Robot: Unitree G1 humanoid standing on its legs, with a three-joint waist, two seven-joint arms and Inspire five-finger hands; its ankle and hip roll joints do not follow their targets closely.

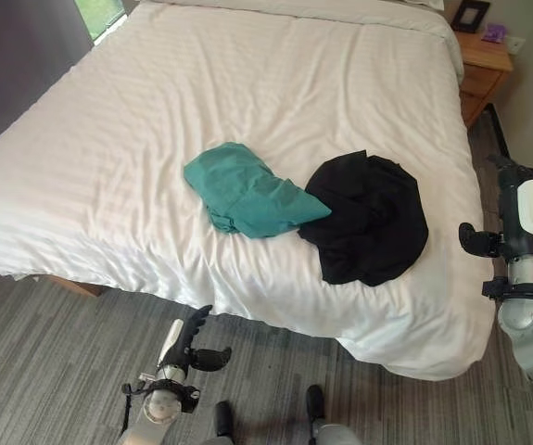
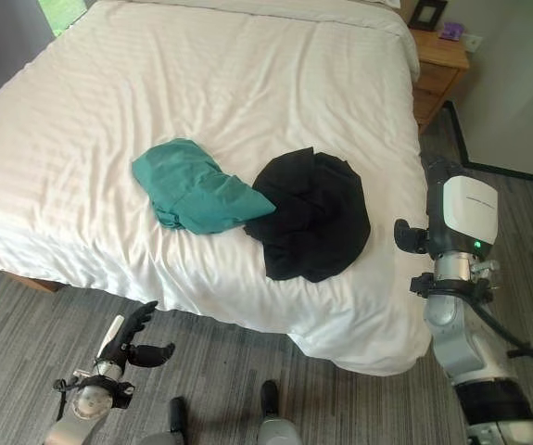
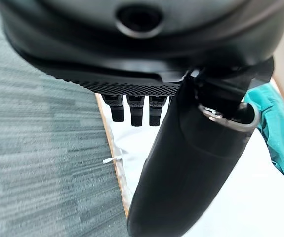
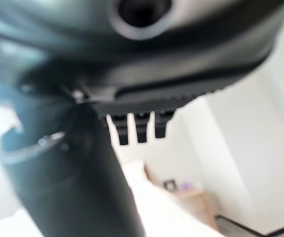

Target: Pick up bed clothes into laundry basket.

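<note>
Lying untouched on the bed (image 1: 108, 139), teal garment (image 1: 247, 190) touches black garment (image 1: 373, 218); both remain; left hand (image 1: 190, 345) and right hand (image 1: 488, 239), beside the bed, fingers straight, empty.

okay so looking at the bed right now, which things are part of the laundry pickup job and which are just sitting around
Part of the job:
teal garment, crumpled on the white bed
black garment, beside it, overlapping at the edge
left hand, fingers straight, over the floor
right hand, raised at the bed's corner

Just lying about:
wooden nightstand
dark picture frame on it
small purple item beside the frame
</note>
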